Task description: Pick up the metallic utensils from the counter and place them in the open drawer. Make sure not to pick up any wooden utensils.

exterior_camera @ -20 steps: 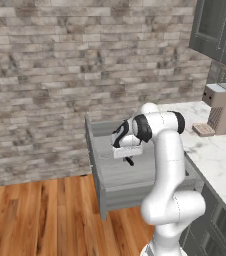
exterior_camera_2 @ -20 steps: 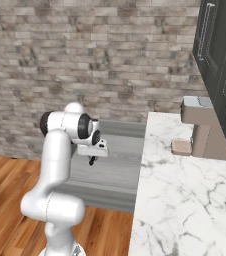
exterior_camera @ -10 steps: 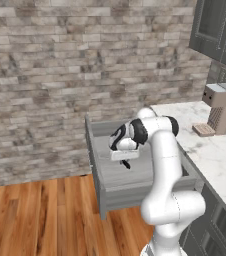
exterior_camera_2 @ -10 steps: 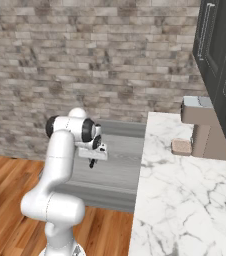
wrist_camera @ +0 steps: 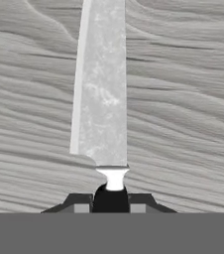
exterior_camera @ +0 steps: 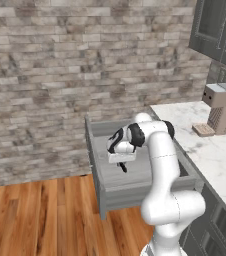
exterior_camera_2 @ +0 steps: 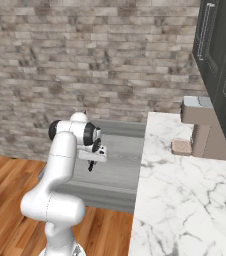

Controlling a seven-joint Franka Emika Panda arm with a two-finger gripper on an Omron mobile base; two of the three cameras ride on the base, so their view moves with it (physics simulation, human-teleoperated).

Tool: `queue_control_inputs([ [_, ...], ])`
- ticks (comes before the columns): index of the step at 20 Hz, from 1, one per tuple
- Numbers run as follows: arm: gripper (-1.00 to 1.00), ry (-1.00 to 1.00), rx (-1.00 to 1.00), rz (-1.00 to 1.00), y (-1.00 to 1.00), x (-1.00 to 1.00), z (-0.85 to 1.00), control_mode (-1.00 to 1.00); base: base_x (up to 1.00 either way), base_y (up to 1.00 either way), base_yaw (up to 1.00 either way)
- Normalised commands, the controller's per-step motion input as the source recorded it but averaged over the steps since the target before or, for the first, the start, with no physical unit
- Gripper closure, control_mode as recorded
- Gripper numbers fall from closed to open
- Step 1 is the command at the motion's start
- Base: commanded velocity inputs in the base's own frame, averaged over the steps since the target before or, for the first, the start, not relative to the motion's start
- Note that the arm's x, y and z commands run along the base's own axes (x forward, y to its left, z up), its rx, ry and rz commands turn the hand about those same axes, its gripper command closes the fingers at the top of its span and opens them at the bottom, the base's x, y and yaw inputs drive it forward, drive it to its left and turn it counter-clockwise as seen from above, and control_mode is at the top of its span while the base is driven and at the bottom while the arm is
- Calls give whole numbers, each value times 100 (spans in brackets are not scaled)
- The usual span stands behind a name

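Knife [wrist_camera: 103, 94]: mottled silver-grey blade, white collar and black handle, set against the pale grey, wavy-grained floor of the open drawer [exterior_camera: 135, 175], whose walls are flat mid-grey. Desk [exterior_camera_2: 185, 190]: white marble with thin grey veins, carrying a tan block [exterior_camera_2: 181, 146] and a beige-and-grey appliance [exterior_camera_2: 205, 132]. Surroundings: brick wall [exterior_camera: 60, 65] in mixed grey and brown, floor [exterior_camera: 40, 215] of orange-brown planks, upper cabinets [exterior_camera_2: 220, 55] dark grey.

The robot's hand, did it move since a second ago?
Yes. In the left base view the gripper, shut on the knife, has slid left and slightly lower over the open drawer, away from the counter.
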Motion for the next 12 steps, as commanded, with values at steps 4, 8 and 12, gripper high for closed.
queue_control_inputs([
  [4, 100, 0, 0, 0, 9, 31, -50, -100, 0, 0, 0],
  [8, 100, 0, 0, 0, 1, 28, -57, -100, 0, 0, 0],
  [12, -100, 0, 0, 0, 20, 3, -30, -100, 0, 0, 0],
])
